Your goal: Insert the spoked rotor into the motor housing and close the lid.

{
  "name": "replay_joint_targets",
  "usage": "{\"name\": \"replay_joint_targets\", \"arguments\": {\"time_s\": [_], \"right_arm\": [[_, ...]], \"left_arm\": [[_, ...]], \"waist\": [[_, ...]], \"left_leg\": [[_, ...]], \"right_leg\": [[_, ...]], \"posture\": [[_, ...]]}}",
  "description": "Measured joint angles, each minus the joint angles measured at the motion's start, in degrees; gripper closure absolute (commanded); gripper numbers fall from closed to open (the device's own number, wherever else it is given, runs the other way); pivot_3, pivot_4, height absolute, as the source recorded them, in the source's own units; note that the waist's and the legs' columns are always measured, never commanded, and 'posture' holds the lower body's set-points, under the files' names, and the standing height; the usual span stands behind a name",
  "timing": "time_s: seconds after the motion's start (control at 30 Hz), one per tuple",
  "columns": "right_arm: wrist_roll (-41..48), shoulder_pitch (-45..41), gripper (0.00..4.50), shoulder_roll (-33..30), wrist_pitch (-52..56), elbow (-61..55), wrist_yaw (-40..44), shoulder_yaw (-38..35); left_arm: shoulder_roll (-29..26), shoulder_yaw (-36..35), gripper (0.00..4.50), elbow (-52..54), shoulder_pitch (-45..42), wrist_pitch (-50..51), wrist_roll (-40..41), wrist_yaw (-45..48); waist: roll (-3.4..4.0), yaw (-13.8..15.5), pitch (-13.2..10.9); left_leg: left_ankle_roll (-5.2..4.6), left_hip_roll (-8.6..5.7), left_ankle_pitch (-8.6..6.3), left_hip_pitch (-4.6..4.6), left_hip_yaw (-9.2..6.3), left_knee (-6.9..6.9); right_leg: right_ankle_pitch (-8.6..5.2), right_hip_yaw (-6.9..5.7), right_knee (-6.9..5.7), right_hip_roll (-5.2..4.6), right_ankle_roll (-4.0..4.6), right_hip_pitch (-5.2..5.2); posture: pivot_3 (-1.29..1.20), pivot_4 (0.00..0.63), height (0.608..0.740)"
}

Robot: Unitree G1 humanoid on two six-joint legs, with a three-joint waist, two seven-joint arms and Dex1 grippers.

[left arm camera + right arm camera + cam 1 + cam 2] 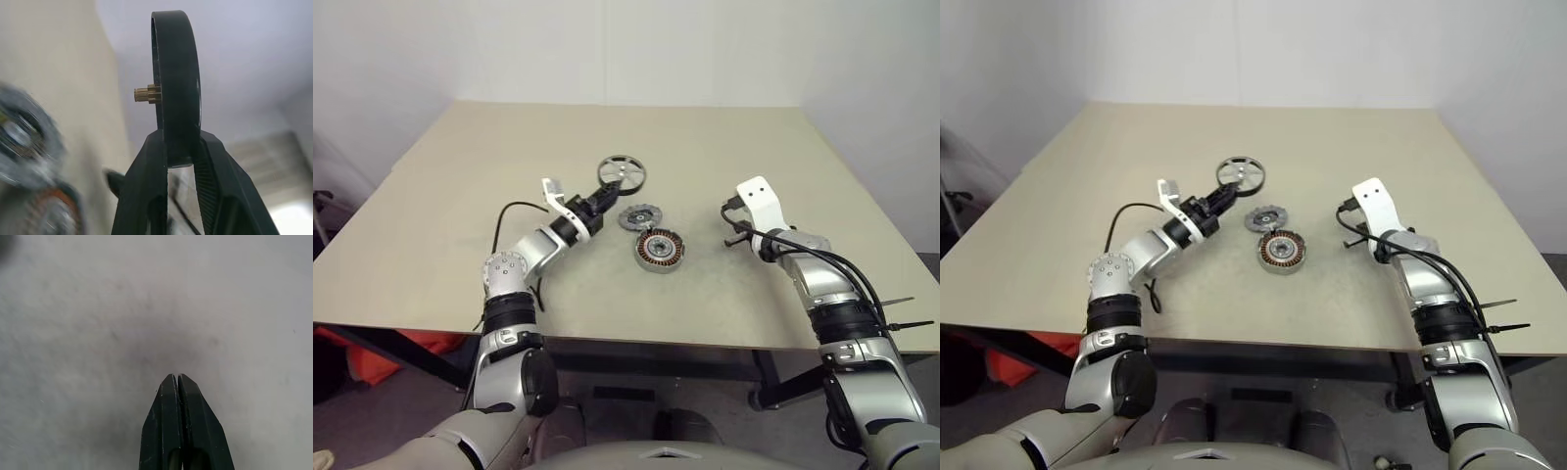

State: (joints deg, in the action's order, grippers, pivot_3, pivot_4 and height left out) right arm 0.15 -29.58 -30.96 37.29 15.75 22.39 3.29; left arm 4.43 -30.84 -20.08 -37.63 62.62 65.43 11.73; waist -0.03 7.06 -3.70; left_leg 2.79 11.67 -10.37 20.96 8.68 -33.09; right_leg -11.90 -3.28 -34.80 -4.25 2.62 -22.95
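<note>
Black and thin-rimmed, the spoked rotor is held about level above the bench (460,215), clamped by its rim in the left pincer (607,195). In the left wrist view the two black fingers (146,176) press on either face of the rim, and a short brass stub (147,93) sticks out from the ring's centre towards the bench. The left arm reaches forward and to the right, so the ring hangs just behind the two parts lying on the bench.

The lid, a dark-grey disc with cut-outs around its hub, lies flat near the middle of the bench, free of both pincers. Just in front of it and a little to the right sits the motor housing (659,250), open side up, its copper-brown windings circling a silver centre. The two lie close together; whether their edges touch I cannot tell.

The right pincer (178,377) is pressed together with nothing between its fingers, pointing down at bare bench surface. The right arm is well off to the right of the housing.
</note>
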Motion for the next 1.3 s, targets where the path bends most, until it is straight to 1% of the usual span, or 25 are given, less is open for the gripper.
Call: {"name": "replay_joint_targets", "arguments": {"time_s": [0.1,0.23,0.7,1.3], "right_arm": [[-0.2,1.4,4.5,0.0,0.4,-0.4,-0.1,-0.3],[-0.2,1.9,4.5,0.0,1.1,-1.9,-0.2,-0.5],[-0.2,4.2,4.5,0.1,2.5,-7.0,-0.4,-2.1],[-0.2,3.5,4.5,0.7,2.5,-7.2,-1.0,-2.1]], "left_arm": [[0.3,1.8,4.02,-0.7,0.2,3.8,0.9,-1.0],[0.5,4.2,4.02,-3.6,0.6,6.2,0.5,-0.9],[1.0,10.8,4.02,-10.4,0.7,6.1,-6.9,3.6],[1.2,9.9,4.02,-10.5,2.0,5.1,-9.7,4.3]], "waist": [[0.0,0.0,0.0],[0.01,0.0,0.0],[0.02,0.1,0.0],[0.04,0.1,0.0]], "left_leg": [[0.0,-0.02,0.0,-0.02,0.0,-0.02],[0.0,-0.1,0.01,-0.03,0.0,-0.02],[-0.01,-0.17,0.01,-0.04,-0.03,-0.03],[-0.03,-0.12,0.0,-0.05,-0.03,-0.08]], "right_leg": [[0.0,0.0,-0.02,0.01,-0.02,0.01],[0.02,0.0,-0.02,0.02,-0.05,0.01],[0.04,0.01,0.0,0.01,-0.08,0.04],[0.04,0.01,-0.01,-0.01,-0.07,0.09]], "posture": [[0.0,0.0,0.74],[0.0,0.0,0.74],[0.0,0.0,0.74],[0.0,0.0,0.74]]}}
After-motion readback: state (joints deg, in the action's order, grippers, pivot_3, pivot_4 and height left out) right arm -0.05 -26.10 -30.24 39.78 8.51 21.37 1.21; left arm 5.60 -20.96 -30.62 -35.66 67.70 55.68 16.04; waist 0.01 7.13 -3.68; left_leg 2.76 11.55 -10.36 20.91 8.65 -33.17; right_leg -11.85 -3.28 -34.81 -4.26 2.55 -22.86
